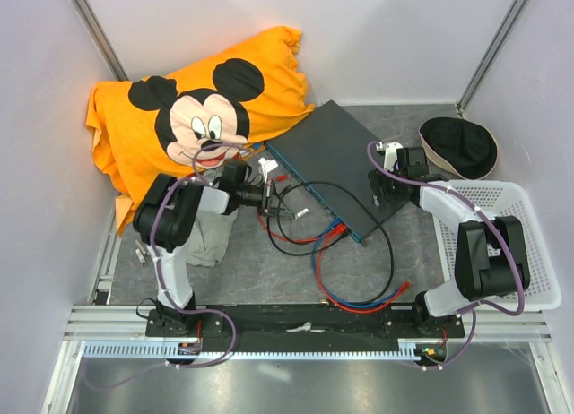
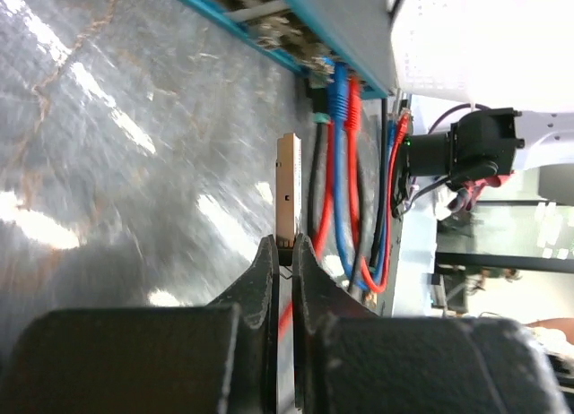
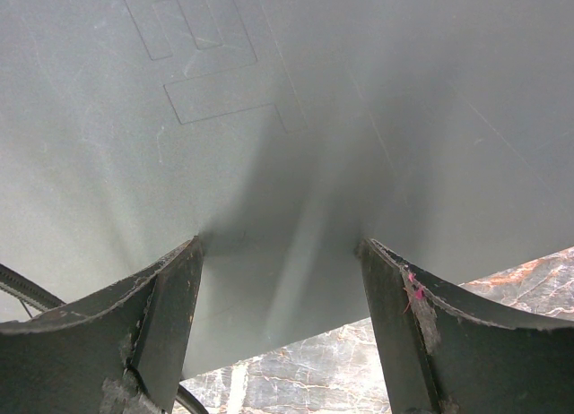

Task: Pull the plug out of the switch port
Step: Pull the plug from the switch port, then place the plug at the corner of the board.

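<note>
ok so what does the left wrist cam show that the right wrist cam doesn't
Only the left wrist view: the left gripper shut on a silver plug, which is free of the switch. A blue cable and a red cable are plugged into the switch's teal face. Only the right wrist view: the right gripper open, its fingers against the switch's plain grey top. Both views: the switch and the marble table.
</note>
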{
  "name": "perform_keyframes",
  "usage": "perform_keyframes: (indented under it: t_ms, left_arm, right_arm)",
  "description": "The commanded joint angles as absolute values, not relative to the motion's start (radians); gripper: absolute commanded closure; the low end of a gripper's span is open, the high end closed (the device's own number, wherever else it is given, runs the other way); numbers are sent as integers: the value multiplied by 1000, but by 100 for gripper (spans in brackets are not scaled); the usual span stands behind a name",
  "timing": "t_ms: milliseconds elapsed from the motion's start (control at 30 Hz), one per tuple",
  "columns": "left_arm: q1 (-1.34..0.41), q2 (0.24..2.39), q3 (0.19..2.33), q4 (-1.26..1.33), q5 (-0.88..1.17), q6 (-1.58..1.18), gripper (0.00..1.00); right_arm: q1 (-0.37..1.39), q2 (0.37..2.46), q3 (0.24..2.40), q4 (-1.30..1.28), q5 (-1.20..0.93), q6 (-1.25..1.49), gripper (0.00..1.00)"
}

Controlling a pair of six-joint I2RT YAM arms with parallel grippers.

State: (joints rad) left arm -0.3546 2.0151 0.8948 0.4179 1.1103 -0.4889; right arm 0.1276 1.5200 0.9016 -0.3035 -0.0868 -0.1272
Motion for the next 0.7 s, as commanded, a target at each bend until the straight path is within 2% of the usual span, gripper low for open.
perform_keyframes:
  t_ms: [0, 133, 200, 333, 500, 667]
  left_arm:
    - [-333, 1807, 890, 221, 1144, -278, 98]
    - [-220, 1611, 887, -99, 1063, -137, 98]
    - [-142, 1548, 873, -159, 1052, -109, 98]
    - [168, 1381, 848, -297, 1008, -74, 98]
    - [420, 1151, 845, -533, 830, 107, 98]
    - [770, 1049, 838, -609, 726, 89, 98]
  right_arm:
    - [121, 1586, 894, -383, -63, -132, 21]
    - [121, 1603, 923, -383, -72, -121, 21]
    - [121, 1612, 931, -383, -80, -117, 21]
    - [121, 1620, 950, -387, -83, -104, 21]
    - [121, 1626, 953, -393, -81, -100, 20]
    - [121, 1631, 965, -400, -72, -103, 20]
